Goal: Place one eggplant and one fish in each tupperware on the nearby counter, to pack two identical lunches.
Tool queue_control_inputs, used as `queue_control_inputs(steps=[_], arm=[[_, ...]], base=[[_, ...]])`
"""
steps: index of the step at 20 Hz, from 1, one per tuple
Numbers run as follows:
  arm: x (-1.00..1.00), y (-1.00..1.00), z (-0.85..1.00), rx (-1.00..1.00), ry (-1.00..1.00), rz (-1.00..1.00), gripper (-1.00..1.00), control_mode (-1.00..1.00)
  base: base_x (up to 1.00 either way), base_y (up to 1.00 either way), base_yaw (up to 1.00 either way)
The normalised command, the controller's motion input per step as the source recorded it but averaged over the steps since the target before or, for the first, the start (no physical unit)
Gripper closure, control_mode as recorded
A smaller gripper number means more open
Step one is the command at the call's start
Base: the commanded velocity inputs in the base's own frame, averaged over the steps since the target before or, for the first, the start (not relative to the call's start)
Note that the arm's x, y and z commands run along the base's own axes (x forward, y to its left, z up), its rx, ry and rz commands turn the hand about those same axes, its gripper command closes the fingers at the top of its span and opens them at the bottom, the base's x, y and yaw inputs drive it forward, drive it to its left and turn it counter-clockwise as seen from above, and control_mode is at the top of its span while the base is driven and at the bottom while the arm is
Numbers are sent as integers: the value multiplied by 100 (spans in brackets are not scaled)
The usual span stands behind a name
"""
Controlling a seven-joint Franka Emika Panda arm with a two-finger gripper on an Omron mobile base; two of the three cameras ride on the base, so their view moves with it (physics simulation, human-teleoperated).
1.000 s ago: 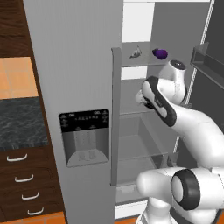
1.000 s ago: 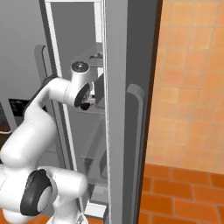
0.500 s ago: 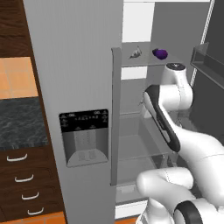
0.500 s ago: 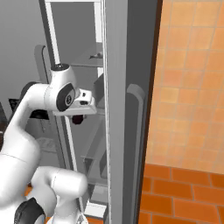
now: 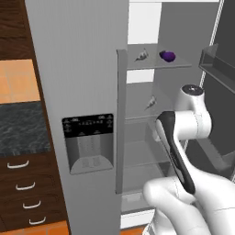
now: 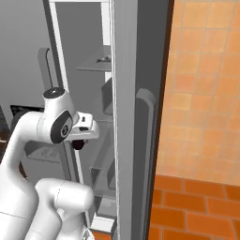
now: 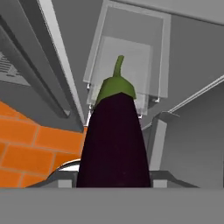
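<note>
A near-black eggplant (image 7: 114,144) with a green cap stands upright between my fingers, and my gripper (image 7: 113,180) is shut on it. In the right base view the gripper (image 6: 82,138) hangs in front of the open fridge with the dark eggplant (image 6: 78,145) poking out below the hand. A brighter violet eggplant (image 5: 168,56) and a silvery fish (image 5: 142,55) lie on the fridge's top shelf. Another fish (image 5: 150,102) lies on the shelf below. The marbled counter (image 5: 20,133) is at the left. The tupperware is out of view.
The closed fridge door with its dispenser panel (image 5: 88,142) stands between the arm and the counter. The open right door (image 6: 140,117) with a curved handle is close beside the hand. Drawers with silver handles (image 5: 22,186) sit under the counter. Orange tiled wall and floor lie to the right.
The arm has pulled back out of the fridge shelves. The hand has sunk lower and swung away from the upper shelf, still shut on the dark eggplant.
</note>
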Motion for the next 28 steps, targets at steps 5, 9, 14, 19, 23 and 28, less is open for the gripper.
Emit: queue_control_inputs(steps=[5,9,14,19,23,28], arm=[[0,0,0,0,0,0,100,100],[0,0,0,0,0,0,100,100],[0,0,0,0,0,0,100,100],[0,0,0,0,0,0,100,100],[0,0,0,0,0,0,100,100],[0,0,0,0,0,0,100,100]], base=[[-87,65,6],[-58,83,27],[0,69,90],[56,83,57],[75,100,10],[87,100,6]])
